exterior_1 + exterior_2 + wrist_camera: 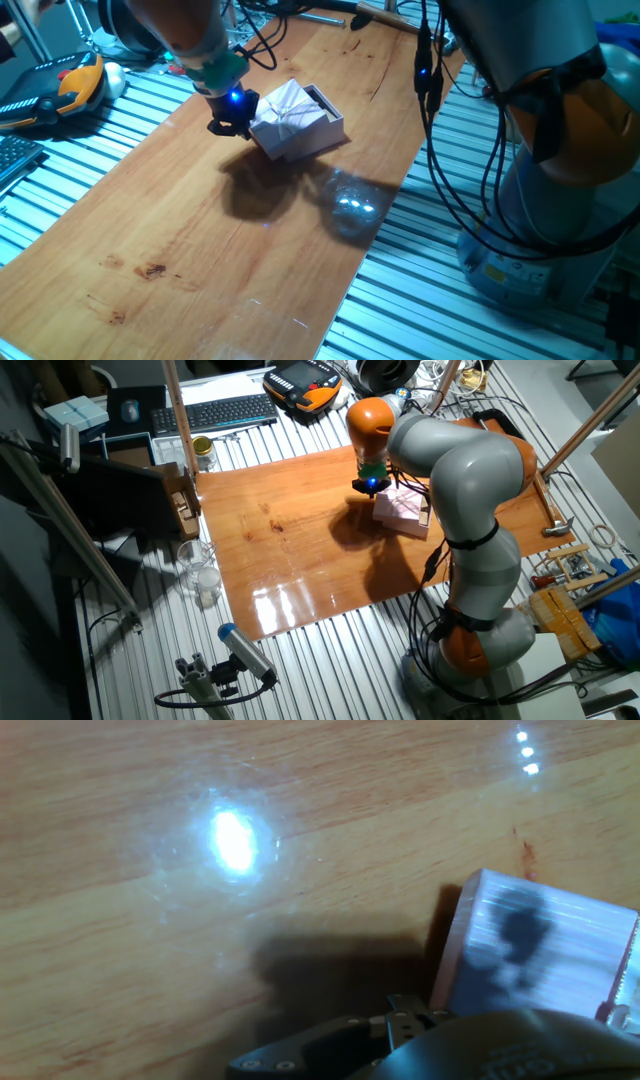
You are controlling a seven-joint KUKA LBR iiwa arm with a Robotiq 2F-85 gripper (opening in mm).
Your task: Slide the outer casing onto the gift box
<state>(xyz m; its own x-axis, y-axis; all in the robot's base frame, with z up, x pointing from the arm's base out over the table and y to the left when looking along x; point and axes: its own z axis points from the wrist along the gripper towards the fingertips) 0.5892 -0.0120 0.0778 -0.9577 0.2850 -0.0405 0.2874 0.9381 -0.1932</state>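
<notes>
Near the far edge of the wooden table [200,230], the casing [285,112], pale pink and crossed by a thin ribbon, was seen tilted, its near side raised off the wood. From its far end a strip of the box [325,100] was seen projecting, so that the casing was drawn most of the way over it; how far could not be told. In the other fixed view the casing [400,508] was partly hidden behind the grey arm [460,460].

The gripper [230,122], black and lit by a blue lamp, was placed against the casing's left side, touching or just beside it. Whether its jaws were parted or closed could not be made out in any view. In the hand view a blurred pale face of the casing [540,950] was seen at lower right, with the dark gripper body below it and a shadow cast on the wood beside it.

Bright reflections of lamps were seen on the table's varnish. Beyond the board, on slatted metal, an orange and black pendant [75,85] was laid at the left, and a keyboard [215,412] was seen in the other fixed view, well apart from the casing. Black cables [430,120] were hung beside the arm's base.
</notes>
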